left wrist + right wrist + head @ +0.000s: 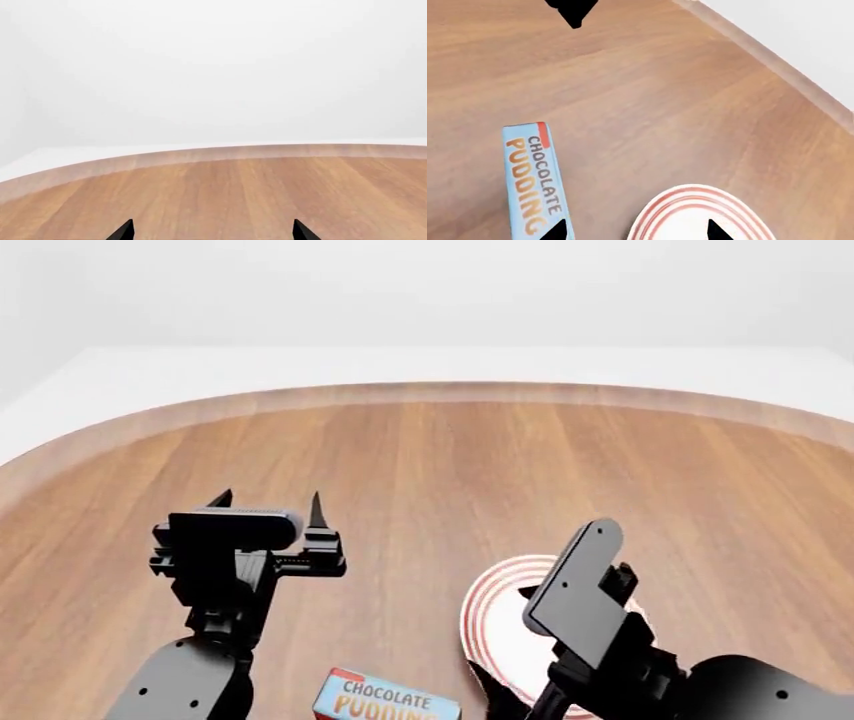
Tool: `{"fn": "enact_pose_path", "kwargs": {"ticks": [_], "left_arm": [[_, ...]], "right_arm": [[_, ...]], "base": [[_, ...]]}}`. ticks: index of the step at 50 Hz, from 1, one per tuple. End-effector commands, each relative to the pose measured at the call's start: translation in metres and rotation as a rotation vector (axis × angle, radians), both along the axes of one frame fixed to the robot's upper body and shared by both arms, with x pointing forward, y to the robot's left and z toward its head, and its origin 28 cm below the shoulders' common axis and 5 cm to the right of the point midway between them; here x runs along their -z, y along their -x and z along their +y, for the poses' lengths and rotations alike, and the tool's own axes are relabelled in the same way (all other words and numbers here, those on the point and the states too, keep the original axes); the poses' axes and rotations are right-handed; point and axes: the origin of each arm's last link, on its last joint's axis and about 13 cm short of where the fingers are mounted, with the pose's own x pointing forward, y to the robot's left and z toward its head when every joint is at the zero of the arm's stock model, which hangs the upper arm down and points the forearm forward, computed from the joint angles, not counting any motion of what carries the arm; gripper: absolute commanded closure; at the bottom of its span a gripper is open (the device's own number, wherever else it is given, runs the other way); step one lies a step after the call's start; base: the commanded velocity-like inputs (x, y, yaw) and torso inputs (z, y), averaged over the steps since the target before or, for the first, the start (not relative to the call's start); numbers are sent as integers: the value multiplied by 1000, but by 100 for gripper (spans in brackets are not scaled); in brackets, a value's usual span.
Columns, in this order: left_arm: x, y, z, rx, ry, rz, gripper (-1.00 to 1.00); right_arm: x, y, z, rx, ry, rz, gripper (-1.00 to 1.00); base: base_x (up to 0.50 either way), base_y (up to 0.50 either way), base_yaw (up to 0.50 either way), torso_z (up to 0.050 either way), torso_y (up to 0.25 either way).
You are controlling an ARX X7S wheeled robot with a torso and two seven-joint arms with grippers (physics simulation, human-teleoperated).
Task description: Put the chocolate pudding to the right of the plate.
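The chocolate pudding carton lies on the wooden table at the near edge of the head view, left of the plate. The plate is white with red rings, and my right arm covers part of it. In the right wrist view the carton shows a light-blue face with a red corner. My right gripper is open and empty above the gap between carton and plate. One fingertip is over the carton's edge, the other over the plate. My left gripper is open and empty over bare table.
The round wooden table has a curved far edge with a white floor and wall beyond it. Bare wood lies to the right of the plate and across the far half of the table.
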Motion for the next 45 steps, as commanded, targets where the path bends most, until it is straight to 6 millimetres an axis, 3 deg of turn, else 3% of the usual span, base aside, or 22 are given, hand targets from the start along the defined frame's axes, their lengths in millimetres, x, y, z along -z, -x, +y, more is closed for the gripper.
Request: {"fn": "enact_pose_path", "kwargs": {"ticks": [1, 20, 45], "left_arm": [[1, 0, 1, -4, 0, 2, -100], [2, 1, 0, -3, 0, 4, -100], [3, 0, 0, 0, -2, 6, -100]], "right_arm": [[4, 6, 1, -102, 51, 58, -100], [6, 2, 10, -189, 2, 116, -100], [42, -21, 21, -191, 53, 256, -100]], "base": [[0, 0, 0, 0, 0], [0, 0, 0, 0, 0], [0, 0, 0, 0, 0]]}}
